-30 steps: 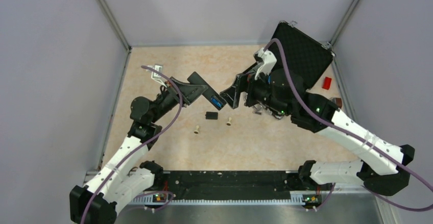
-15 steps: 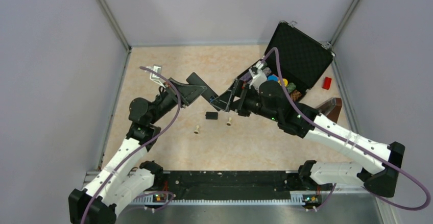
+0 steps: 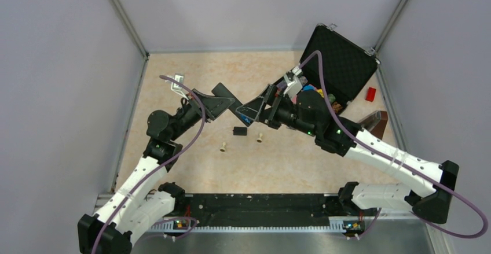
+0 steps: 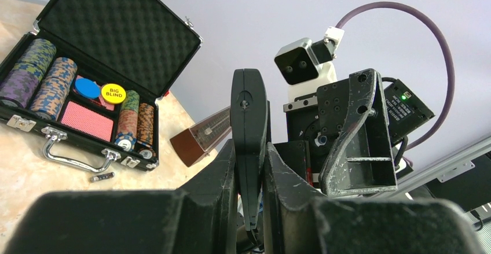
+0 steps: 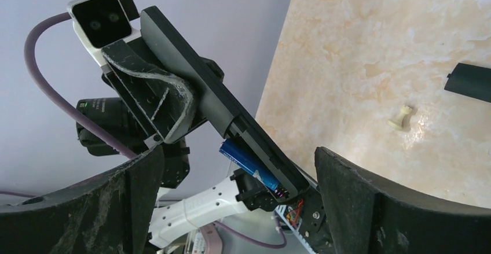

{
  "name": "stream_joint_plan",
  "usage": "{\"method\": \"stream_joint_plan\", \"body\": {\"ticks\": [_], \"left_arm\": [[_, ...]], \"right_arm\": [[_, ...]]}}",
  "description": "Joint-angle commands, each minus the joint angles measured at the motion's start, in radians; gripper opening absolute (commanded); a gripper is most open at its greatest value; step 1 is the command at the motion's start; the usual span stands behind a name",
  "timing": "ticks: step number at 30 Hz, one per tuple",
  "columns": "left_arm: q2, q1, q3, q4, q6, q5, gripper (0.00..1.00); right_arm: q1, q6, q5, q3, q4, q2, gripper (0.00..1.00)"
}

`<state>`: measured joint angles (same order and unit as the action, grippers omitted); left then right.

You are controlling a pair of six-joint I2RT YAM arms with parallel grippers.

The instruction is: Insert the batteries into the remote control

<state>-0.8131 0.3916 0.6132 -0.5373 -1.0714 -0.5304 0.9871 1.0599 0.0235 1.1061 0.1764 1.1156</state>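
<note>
Left gripper point(image 4: 250, 158): pressed together on the remote point(image 4: 249, 103), pinching the bar edge-on; it sticks out past the fingertips, held off the table point(image 3: 278, 161).
Right gripper point(image 5: 237, 170): fingers spread wide, facing the left gripper, with the remote's open end in the gap; no contact visible.
Battery point(image 5: 249, 162): one blue cell in the remote's open compartment, between the right fingers.
Back cover point(image 3: 239, 131): flat on the table, below both grippers and apart from them.
Pegs point(image 3: 260, 138): two beige ones, near the cover.
Chip case point(image 3: 341, 63): open, behind the right gripper.
</note>
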Motion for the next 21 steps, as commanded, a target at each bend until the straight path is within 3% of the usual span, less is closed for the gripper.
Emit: {"method": "stream_joint_plan", "body": {"ticks": [1, 11, 21], "left_arm": [[0.017, 0.001, 0.035, -0.045, 0.008, -0.003, 0.0], [0.019, 0.0, 0.033, -0.05, 0.007, -0.005, 0.0], [0.032, 0.001, 0.053, -0.004, 0.005, 0.013, 0.0]], "right_arm": [[-0.001, 0.028, 0.003, 0.013, -0.058, 0.018, 0.97], [-0.004, 0.078, -0.016, -0.01, -0.097, 0.038, 0.69], [-0.006, 0.073, -0.018, -0.029, -0.124, 0.035, 0.54]]}}
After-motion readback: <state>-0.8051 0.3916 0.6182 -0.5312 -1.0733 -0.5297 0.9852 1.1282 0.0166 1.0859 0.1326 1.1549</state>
